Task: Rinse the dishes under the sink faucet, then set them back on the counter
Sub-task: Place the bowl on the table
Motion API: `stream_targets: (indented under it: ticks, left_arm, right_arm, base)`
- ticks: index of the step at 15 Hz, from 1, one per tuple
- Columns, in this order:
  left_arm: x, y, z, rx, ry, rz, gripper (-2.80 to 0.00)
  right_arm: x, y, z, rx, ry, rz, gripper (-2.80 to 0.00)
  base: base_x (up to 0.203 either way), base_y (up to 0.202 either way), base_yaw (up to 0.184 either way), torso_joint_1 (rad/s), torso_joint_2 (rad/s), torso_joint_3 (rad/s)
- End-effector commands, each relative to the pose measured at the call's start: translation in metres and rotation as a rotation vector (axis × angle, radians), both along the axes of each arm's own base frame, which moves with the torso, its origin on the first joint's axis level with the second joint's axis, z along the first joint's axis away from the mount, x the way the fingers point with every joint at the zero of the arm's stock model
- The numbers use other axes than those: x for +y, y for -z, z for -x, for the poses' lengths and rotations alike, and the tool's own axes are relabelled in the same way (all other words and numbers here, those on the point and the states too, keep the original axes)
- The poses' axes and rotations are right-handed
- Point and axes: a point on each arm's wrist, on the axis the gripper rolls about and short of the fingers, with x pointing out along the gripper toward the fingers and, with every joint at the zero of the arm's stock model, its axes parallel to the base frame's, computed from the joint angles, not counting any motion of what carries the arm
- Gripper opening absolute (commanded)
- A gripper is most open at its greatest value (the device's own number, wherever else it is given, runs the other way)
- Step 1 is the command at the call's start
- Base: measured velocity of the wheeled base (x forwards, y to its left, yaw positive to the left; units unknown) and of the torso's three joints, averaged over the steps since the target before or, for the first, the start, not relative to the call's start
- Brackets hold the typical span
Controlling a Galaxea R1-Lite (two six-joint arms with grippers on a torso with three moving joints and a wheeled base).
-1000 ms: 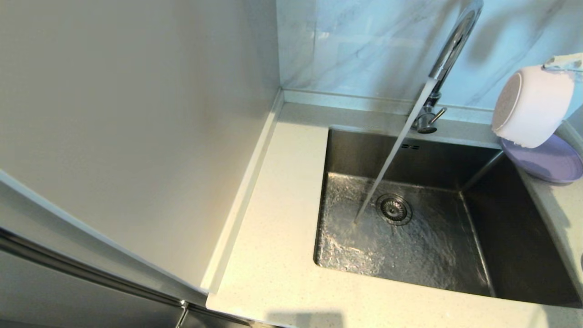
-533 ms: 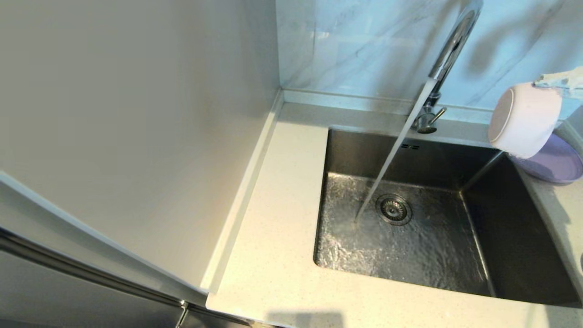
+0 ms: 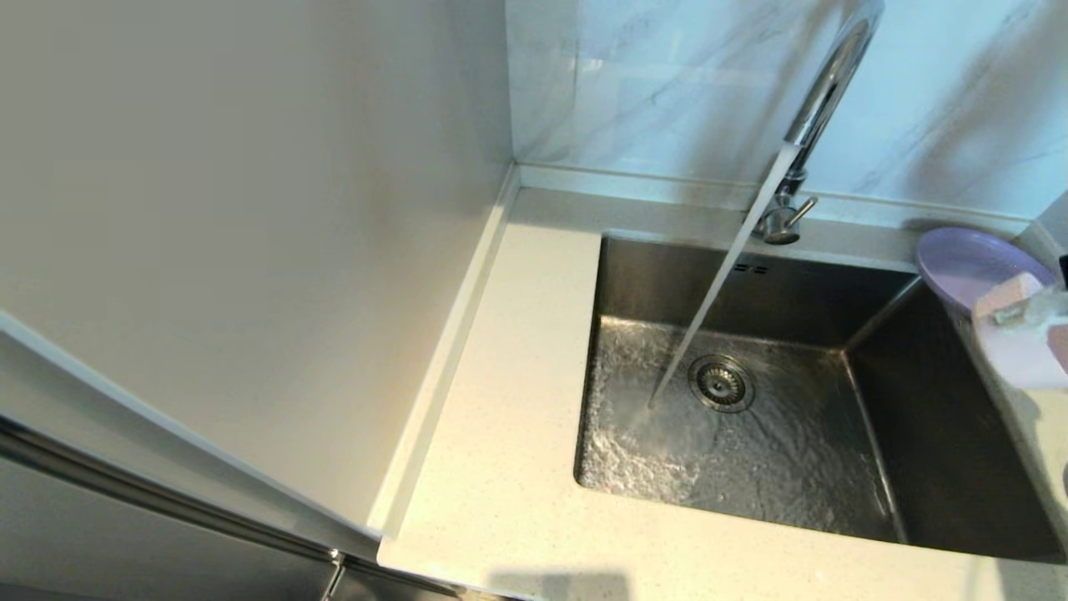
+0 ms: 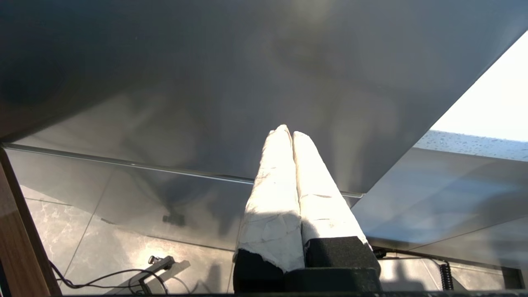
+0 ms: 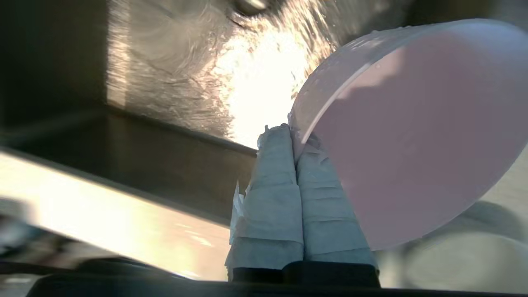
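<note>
Since a second ago I've swung the small pale pink cup down from the upper right to the frame's right edge, beside the shallow lavender plate. My right gripper pinches its rim. Rinse done, I judge; next, lower it onto the off-white speckled counter and release.

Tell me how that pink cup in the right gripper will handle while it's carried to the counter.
The pink cup looks rigid and probably light. Droplets on its rim suggest it is wet, so it may be slippery. The right gripper pinches only the rim, with the cup tilted, so it might swivel or slip if jolted.
</note>
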Motion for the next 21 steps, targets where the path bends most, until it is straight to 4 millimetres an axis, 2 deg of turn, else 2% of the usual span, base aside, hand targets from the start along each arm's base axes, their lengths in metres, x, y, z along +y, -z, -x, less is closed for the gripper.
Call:
stream_targets:
  ticks: [1, 3, 6, 8, 10, 17, 21]
  left_arm:
    - [0.0, 0.0, 0.0, 0.0, 0.0, 0.0, -2.8]
    - [0.0, 0.0, 0.0, 0.0, 0.0, 0.0, -2.8]
    - [0.0, 0.0, 0.0, 0.0, 0.0, 0.0, -2.8]
    - [0.0, 0.0, 0.0, 0.0, 0.0, 0.0, -2.8]
    - [0.0, 0.0, 0.0, 0.0, 0.0, 0.0, -2.8]
    - [0.0, 0.0, 0.0, 0.0, 0.0, 0.0, -2.8]
    - [0.0, 0.0, 0.0, 0.0, 0.0, 0.0, -2.8]
  right_arm:
    - [-0.017, 0.017, -0.006, 0.069, -0.007, 0.1, -2.8]
    - [-0.032, 0.027, -0.017, 0.075, -0.005, 0.148, -2.8]
    - [-0.056, 0.036, -0.033, 0.039, 0.016, 0.396, -2.8]
    - [-0.065, 0.05, -0.041, 0.054, 0.015, 0.427, -2.8]
    - [-0.077, 0.055, -0.038, 0.074, 0.041, 0.429, -2.8]
    - [-0.08, 0.06, -0.033, 0.1, 0.023, 0.444, -2.8]
    - [-0.085, 0.068, -0.038, 0.12, -0.008, 0.462, -2.8]
  base:
    - [0.0, 0.0, 0.0, 0.0, 0.0, 0.0]
    - [0.0, 0.0, 0.0, 0.0, 0.0, 0.0]
    - [0.0, 0.0, 0.0, 0.0, 0.0, 0.0]
    - [0.0, 0.0, 0.0, 0.0, 0.0, 0.0]
    - [0.0, 0.0, 0.0, 0.0, 0.0, 0.0]
    - [0.0, 0.0, 0.0, 0.0, 0.0, 0.0]
    - [0.0, 0.0, 0.0, 0.0, 0.0, 0.0]
